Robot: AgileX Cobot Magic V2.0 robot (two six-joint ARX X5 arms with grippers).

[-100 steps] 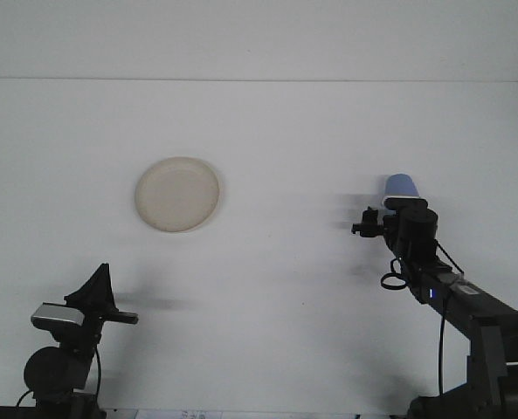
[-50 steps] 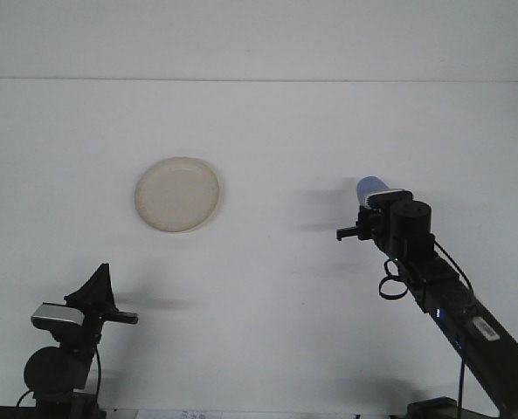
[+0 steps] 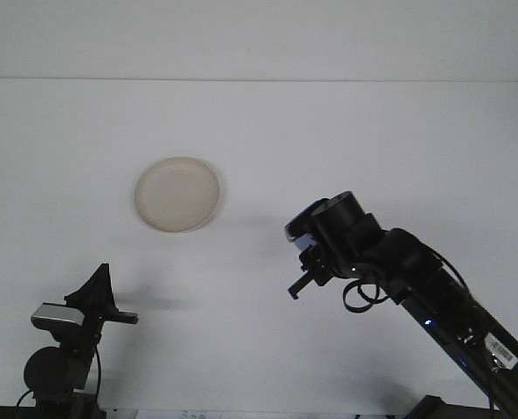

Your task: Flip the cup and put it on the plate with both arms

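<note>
Left of centre — plate bare — cup in right gripper.

White table, cream plate left of centre, right gripper raised mid-table with the blue cup mostly hidden, left gripper low at left

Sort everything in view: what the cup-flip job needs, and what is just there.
Job: blue cup, mostly hidden in the right gripper; cream plate; left gripper, parked low.

Just there: white table as support; nothing else lying about.
</note>
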